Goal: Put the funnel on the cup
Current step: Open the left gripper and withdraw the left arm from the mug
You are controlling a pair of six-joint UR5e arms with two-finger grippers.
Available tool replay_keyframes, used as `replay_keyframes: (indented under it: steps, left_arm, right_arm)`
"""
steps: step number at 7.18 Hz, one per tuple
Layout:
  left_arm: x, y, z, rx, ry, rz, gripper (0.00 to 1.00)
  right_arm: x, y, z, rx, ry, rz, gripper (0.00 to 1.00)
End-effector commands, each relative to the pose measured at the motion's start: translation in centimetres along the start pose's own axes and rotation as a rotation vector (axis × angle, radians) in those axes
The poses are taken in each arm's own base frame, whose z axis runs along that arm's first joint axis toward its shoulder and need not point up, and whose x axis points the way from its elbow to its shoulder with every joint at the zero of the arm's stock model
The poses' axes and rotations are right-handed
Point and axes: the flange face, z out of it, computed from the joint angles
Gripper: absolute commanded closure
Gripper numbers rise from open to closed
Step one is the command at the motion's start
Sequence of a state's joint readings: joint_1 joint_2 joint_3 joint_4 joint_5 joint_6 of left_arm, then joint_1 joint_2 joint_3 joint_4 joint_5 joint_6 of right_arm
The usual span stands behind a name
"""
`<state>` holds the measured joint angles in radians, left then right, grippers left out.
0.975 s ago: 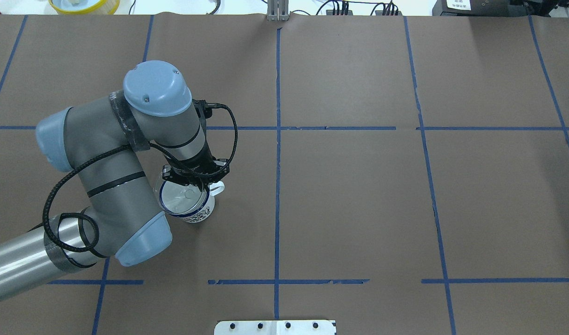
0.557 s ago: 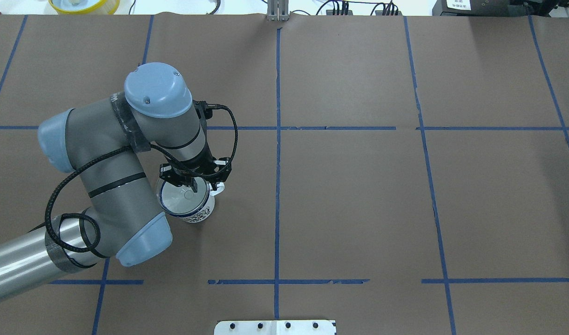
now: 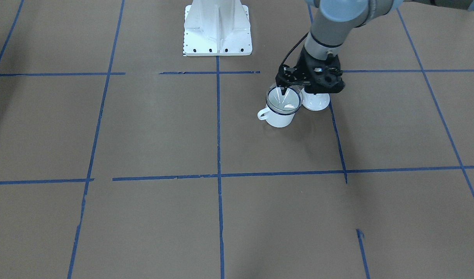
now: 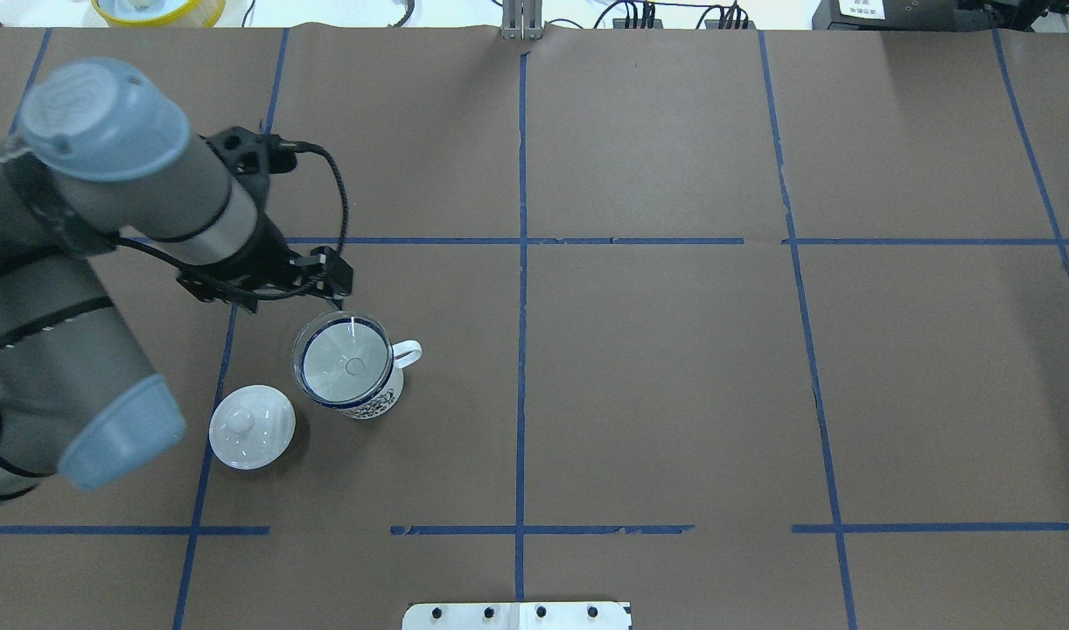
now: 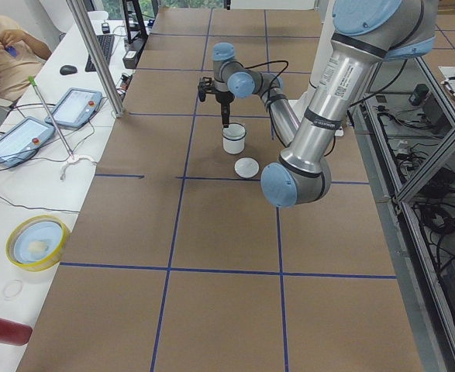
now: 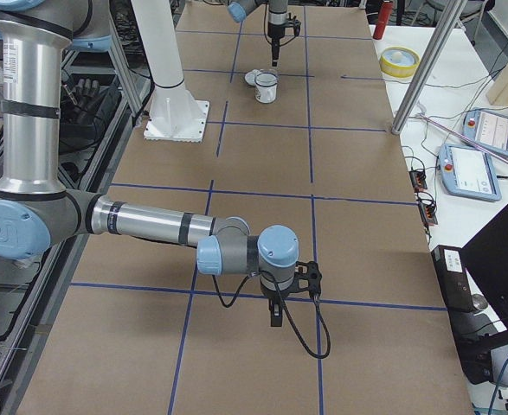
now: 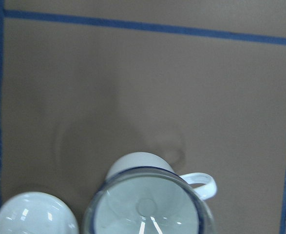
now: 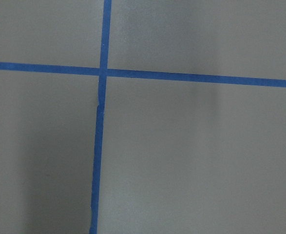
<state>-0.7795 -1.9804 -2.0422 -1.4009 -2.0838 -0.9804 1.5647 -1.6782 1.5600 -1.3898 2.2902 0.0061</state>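
The clear funnel (image 4: 342, 360) sits in the mouth of the white mug with the blue rim (image 4: 373, 404), spout down. Both also show in the front view, the funnel (image 3: 284, 100) in the cup (image 3: 277, 119), and at the bottom of the left wrist view (image 7: 145, 209). My left gripper (image 4: 335, 304) hangs just above the funnel's far rim (image 3: 285, 92), empty, its jaws wide apart. My right gripper (image 6: 275, 318) shows only in the exterior right view, low over bare table far from the cup. I cannot tell if it is open or shut.
A round white knobbed lid (image 4: 252, 427) lies on the table beside the cup, toward the robot's left (image 3: 315, 101). The robot's base plate (image 3: 217, 27) is at the near edge. A yellow bowl (image 4: 158, 9) sits past the table's far edge.
My left gripper has let go of the funnel's rim and lifted up and to the left. The arm's swing away has uncovered the white lid. The funnel stays in the cup.
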Motion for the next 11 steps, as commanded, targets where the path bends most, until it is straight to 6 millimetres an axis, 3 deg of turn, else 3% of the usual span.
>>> replay_keyframes:
  steps: [1, 2, 3, 4, 6, 7, 10, 11]
  left_arm:
    - [-13.5, -3.3, -5.1, 0.081, -0.072, 0.148, 0.00]
    - [-23.2, -4.0, -7.6, 0.048, -0.057, 0.184, 0.00]
    - [-32.0, -3.5, -8.7, 0.032, -0.085, 0.262, 0.00]
    - [-40.8, -3.8, -9.8, 0.030, -0.104, 0.203, 0.00]
    - [-48.5, -1.1, -5.1, -0.086, -0.101, 0.058, 0.00]
    - [-49.6, -0.9, -5.0, -0.087, -0.088, 0.032, 0.00]
    - [-54.8, 4.8, -5.0, -0.014, -0.052, 0.098, 0.00]
    - [-55.2, 5.3, -5.5, 0.009, -0.008, 0.110, 0.00]
  right_arm:
    - [0.0, 0.0, 0.0, 0.000, 0.000, 0.000, 0.00]
    - [0.0, 0.0, 0.0, 0.000, 0.000, 0.000, 0.00]
    - [0.0, 0.0, 0.0, 0.000, 0.000, 0.000, 0.00]
    - [0.0, 0.0, 0.0, 0.000, 0.000, 0.000, 0.00]
    - [0.0, 0.0, 0.0, 0.000, 0.000, 0.000, 0.00]
    - [0.0, 0.0, 0.0, 0.000, 0.000, 0.000, 0.00]
    - [0.0, 0.0, 0.0, 0.000, 0.000, 0.000, 0.00]
    - [0.0, 0.0, 0.0, 0.000, 0.000, 0.000, 0.00]
